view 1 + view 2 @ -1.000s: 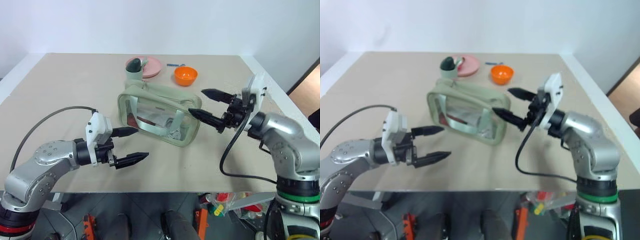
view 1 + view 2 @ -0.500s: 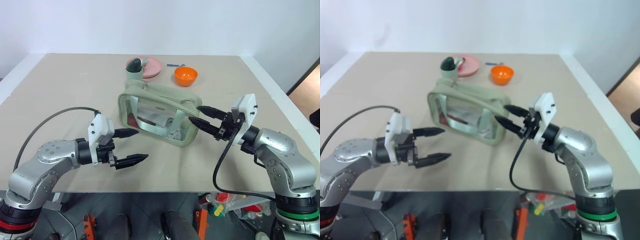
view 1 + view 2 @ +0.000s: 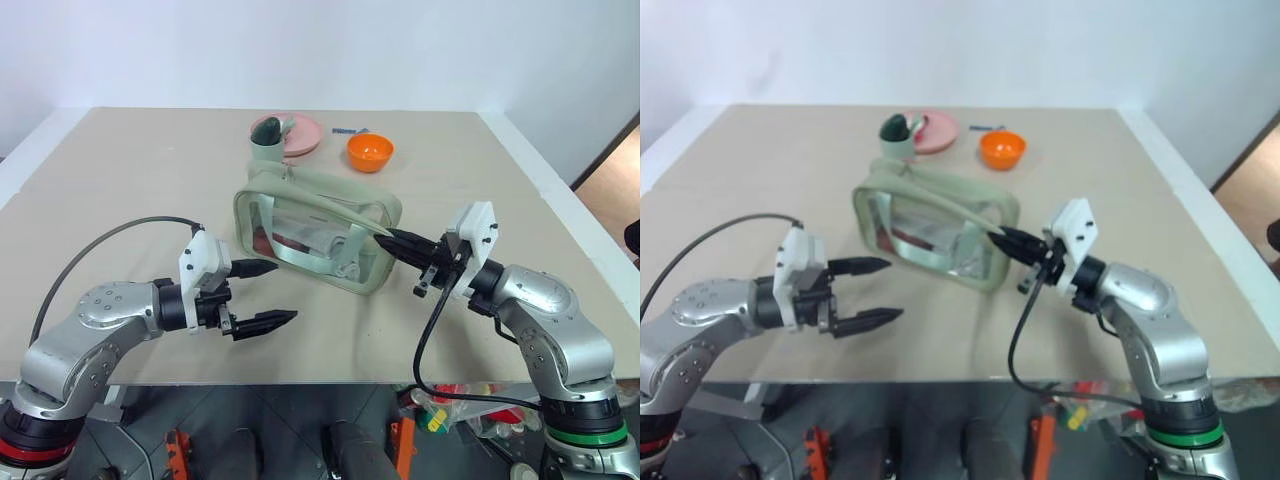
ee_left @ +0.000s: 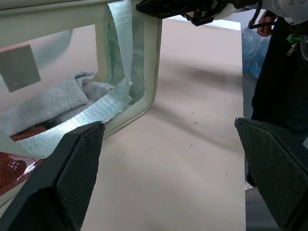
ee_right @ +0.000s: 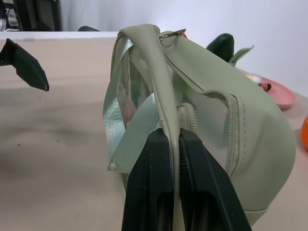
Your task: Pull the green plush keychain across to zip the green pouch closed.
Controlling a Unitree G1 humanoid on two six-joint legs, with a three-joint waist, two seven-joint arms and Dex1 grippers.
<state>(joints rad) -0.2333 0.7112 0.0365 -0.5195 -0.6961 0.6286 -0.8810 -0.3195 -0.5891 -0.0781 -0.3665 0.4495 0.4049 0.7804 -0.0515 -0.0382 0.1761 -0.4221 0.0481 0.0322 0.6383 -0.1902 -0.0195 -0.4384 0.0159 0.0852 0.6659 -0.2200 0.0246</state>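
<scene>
On the big tan surface (image 3: 120, 180) sits the green pouch (image 3: 318, 240), near the middle. It is a boxy bag with clear side panels, and grey cloth and something red show through the plastic. Its zipper runs along the top. The green plush keychain cannot be made out in these pictures.

At the right end of the pouch is the right hand (image 3: 392, 240). Its 2 black fingers (image 5: 159, 192) are squeezed tight together on the pouch's end edge, as the right wrist view shows.

Near the front left of the pouch is the left hand (image 3: 262, 294). Its 2 fingers are spread wide apart and hold nothing. It hangs just above the surface, close to the pouch but not touching it.

Behind the pouch, at the far side, stands a pale green cup (image 3: 268, 146) with something dark in it. The cup is beside a pink plate (image 3: 305, 132). An orange bowl (image 3: 370, 152) sits to the right of the plate, apart from the pouch.
</scene>
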